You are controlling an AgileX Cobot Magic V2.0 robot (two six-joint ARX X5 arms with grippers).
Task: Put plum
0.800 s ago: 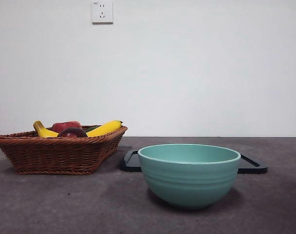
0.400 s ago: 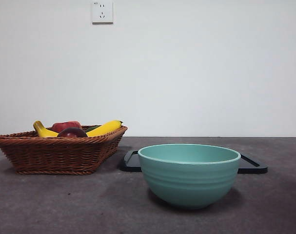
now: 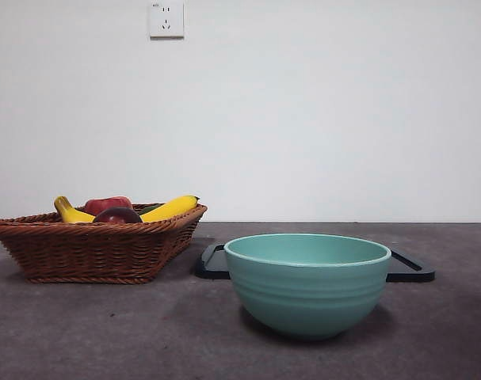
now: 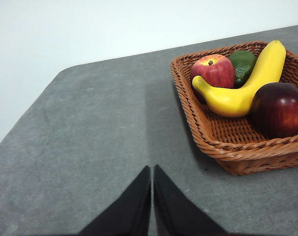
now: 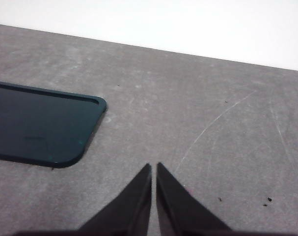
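The plum [image 4: 278,108] is dark maroon and glossy. It lies in the wicker basket [image 4: 222,147] beside a yellow banana [image 4: 242,88]. In the front view the plum [image 3: 117,215] peeks over the basket rim [image 3: 89,237] at the left. My left gripper [image 4: 152,169] is shut and empty above bare table, well short of the basket. My right gripper [image 5: 154,167] is shut and empty over the grey table, near a corner of the black tray [image 5: 36,125]. Neither arm shows in the front view.
A red apple [image 4: 213,71] and a green fruit [image 4: 243,64] also lie in the basket. A teal bowl [image 3: 307,281] stands in the front middle, with the black tray [image 3: 410,267] behind it. A wall socket [image 3: 166,19] is on the white wall.
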